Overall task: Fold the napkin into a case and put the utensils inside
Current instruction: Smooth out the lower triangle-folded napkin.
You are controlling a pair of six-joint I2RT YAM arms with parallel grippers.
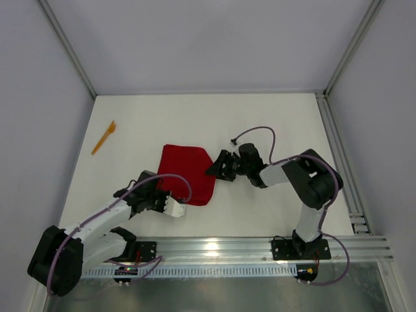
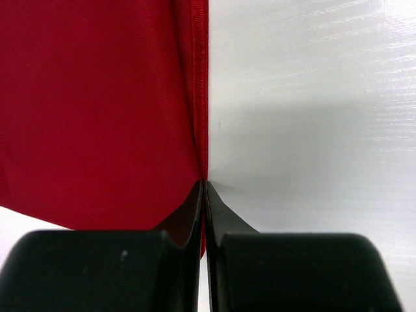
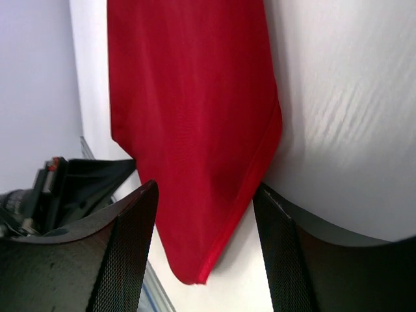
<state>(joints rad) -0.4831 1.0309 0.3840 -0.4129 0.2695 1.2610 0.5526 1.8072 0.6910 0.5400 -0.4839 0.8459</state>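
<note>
Two tools at the red napkin on the white tabletop.
The napkin lies flat near the middle. The left tool is pressed together, pinching the cloth's near edge. The right tool is spread, with the napkin's right edge showing between its fingers. An orange utensil lies well apart at the far left.
</note>
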